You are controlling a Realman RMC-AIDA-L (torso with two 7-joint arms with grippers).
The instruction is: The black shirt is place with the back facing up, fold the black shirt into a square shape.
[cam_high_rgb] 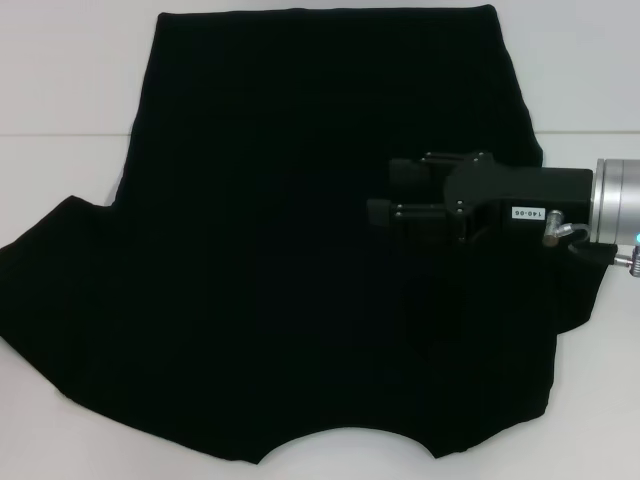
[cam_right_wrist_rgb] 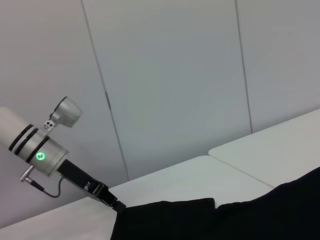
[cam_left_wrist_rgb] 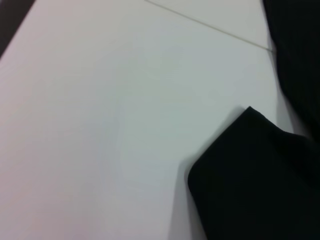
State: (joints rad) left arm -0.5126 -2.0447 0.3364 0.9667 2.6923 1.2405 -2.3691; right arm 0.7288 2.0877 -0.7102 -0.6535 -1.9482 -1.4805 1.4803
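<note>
The black shirt (cam_high_rgb: 280, 260) lies spread flat across the white worktop (cam_high_rgb: 70, 90). The right claw (cam_high_rgb: 385, 195) hovers over its right side, fingers parted, holding nothing. The left claw (cam_right_wrist_rgb: 117, 204) touches the shirt's left sleeve edge; its grip cannot be told.

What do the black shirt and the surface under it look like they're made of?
The black shirt looks like soft matte knit fabric: it lies limp, with a rounded, draped sleeve edge in the left wrist view. The table looks like a hard, smooth white panel with a faint seam line; whether laminate or painted board is unclear. The right gripper hovering over the shirt looks like black hard plastic or metal.
</note>
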